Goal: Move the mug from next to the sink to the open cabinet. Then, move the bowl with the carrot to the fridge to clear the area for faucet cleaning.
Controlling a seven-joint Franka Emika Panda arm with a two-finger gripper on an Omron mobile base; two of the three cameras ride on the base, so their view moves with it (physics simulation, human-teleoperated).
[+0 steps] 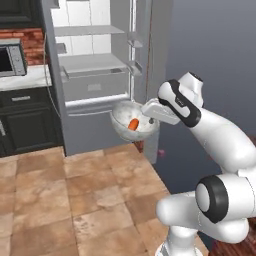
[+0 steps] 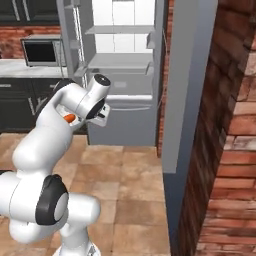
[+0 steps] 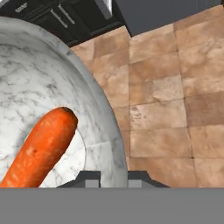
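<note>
Hand pinching bowl rim, carrot inside (loose); keep level, ease forward onto fridge shelf ahead.

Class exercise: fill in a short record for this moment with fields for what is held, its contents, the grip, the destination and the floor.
held: bowl, lifted in the air in front of the fridge
contents: carrot lying inside the bowl
grip: gripper shut on the bowl's rim, one of the fingers inside and one outside
destination: fridge, door open, shelves bare
floor: brown tiles
</note>
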